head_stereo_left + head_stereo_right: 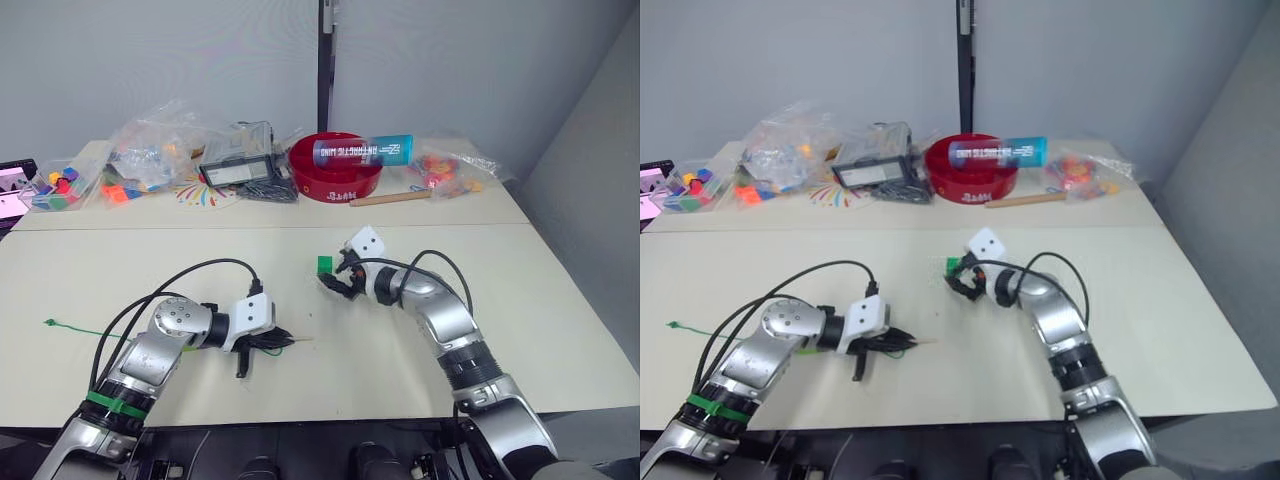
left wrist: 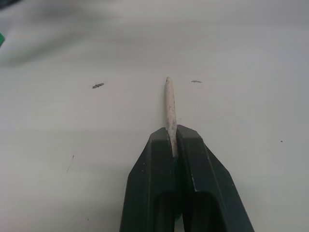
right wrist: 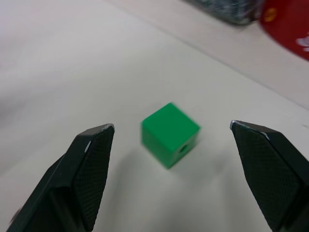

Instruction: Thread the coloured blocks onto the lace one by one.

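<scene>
Left arm bent at the elbow, lying low over the near part of the bench (image 1: 560, 330), forearm pointing toward the middle. Left gripper (image 1: 285, 340) pressed together, pinching the pale stiff tip (image 2: 169, 108) of the lace (image 1: 75, 328), with the tip poking out past the black fingers (image 2: 203, 188) just above the bench top. Rest of the thin green lace trailing back along the bench toward the left edge. Right arm reaching in from the near right corner, elbow bent, wrist turned toward the middle of the bench. Right gripper (image 3: 169, 159) spread wide, one finger on each side of the green block (image 3: 170, 134), not touching it. Block sitting flat on the bench near the middle, small hole in one side facing the gripper.
</scene>
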You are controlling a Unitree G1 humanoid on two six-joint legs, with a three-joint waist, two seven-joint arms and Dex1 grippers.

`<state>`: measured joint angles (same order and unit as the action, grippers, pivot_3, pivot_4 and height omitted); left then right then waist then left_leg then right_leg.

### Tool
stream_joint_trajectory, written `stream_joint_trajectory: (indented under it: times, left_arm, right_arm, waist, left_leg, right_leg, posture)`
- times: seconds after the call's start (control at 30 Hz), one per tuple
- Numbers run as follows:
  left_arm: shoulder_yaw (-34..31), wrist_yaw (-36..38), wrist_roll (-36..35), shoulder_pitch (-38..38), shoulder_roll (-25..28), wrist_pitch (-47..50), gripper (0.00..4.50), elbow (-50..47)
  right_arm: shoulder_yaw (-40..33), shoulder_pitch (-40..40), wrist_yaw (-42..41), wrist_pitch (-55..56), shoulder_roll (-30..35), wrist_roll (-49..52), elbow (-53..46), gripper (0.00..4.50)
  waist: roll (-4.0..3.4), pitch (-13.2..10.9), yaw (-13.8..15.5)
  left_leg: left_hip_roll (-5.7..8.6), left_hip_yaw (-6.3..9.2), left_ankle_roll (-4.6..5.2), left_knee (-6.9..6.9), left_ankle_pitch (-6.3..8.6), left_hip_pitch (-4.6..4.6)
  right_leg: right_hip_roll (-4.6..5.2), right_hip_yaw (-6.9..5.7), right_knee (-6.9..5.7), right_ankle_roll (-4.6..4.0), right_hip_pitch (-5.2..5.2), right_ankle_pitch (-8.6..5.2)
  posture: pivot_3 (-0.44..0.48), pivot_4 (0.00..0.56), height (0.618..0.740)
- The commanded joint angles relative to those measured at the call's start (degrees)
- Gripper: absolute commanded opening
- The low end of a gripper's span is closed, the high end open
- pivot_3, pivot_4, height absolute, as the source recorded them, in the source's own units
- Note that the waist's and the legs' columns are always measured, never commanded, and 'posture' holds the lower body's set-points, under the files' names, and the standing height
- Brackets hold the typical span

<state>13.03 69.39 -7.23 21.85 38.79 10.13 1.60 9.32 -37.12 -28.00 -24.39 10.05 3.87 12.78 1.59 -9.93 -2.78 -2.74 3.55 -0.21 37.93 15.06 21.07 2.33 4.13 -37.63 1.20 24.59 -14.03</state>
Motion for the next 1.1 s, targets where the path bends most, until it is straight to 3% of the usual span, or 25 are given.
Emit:
stream_joint_trajectory:
  times: [0.03,0.43,1.0,1.03,1.1]
  left_arm:
    - [-1.3,-0.2,-0.8,-0.4,1.1,0.2,0.0,-1.6]
    - [-1.5,-0.3,-0.9,-0.3,1.5,1.2,0.0,-2.3]
    - [-1.8,-0.5,-1.2,-0.3,1.9,2.7,0.0,-3.5]
    - [-1.9,-0.6,-1.2,-0.4,1.9,2.7,0.0,-3.5]
    - [-1.9,-0.5,-1.2,-0.5,2.0,2.8,0.0,-3.6]
  right_arm:
    - [-0.7,1.8,5.2,1.3,-3.4,-0.5,-2.7,4.08]
    - [-1.2,2.1,20.3,10.2,-12.9,-5.4,6.2,4.08]
    - [-4.6,-5.6,27.7,18.2,-17.3,-4.0,26.5,4.08]
    - [-4.7,-5.8,27.3,19.1,-17.3,-3.7,26.9,3.58]
    - [-4.6,-6.0,26.3,20.1,-17.4,-3.2,27.2,3.01]
  waist:
    - [0.0,0.0,-0.1]
    - [-0.02,0.0,-0.8]
    - [-0.03,0.0,-1.2]
    - [-0.03,0.0,-1.2]
    - [-0.03,0.0,-1.2]
  left_leg:
    - [0.0,0.0,0.0,0.0,0.0,0.0]
    - [0.0,0.01,0.0,-0.01,0.0,0.01]
    - [0.0,0.02,-0.01,-0.03,0.0,-0.02]
    - [0.0,0.01,-0.01,-0.03,0.0,-0.02]
    - [0.01,0.01,-0.01,-0.03,-0.01,-0.02]
  right_leg:
    - [0.0,0.0,0.0,0.0,0.0,0.0]
    - [0.0,0.0,-0.01,0.0,0.02,0.0]
    - [0.02,0.01,-0.07,-0.01,0.03,0.01]
    - [0.02,0.01,-0.06,-0.01,0.03,0.01]
    - [0.02,0.02,-0.06,-0.01,0.02,0.01]
  posture:
    - [0.0,0.15,0.731]
    - [0.0,0.15,0.731]
    - [0.0,0.15,0.731]
    - [0.0,0.15,0.731]
    - [0.0,0.15,0.731]
